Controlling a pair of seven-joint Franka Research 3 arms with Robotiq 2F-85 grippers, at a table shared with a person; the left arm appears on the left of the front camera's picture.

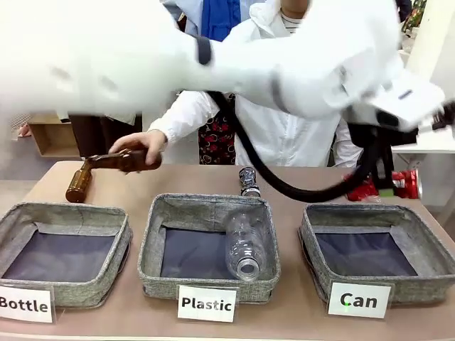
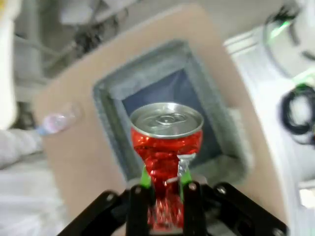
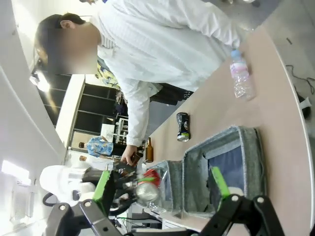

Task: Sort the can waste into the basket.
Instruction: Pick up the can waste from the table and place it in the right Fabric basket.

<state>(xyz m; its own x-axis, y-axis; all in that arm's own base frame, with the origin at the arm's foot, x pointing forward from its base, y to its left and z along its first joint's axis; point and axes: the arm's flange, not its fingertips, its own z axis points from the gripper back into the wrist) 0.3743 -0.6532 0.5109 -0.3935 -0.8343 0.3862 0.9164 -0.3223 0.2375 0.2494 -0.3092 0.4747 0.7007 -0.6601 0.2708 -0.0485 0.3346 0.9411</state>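
red can (image 2: 166,140) clenched at its crumpled waist by the left fingers (image 2: 141,201) above the can basket (image 2: 104,92).
judged light, thin and slick, best taken across the dents; the black can (image 1: 249,181) lies at 1 o'clock of the plastic basket (image 1: 151,241); right fingers (image 3: 219,183) are spread, empty.

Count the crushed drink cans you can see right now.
2. The red can is gripped by the left gripper over the Can basket; the dark can sits on the table beyond the Plastic basket. The left arm could hide others.
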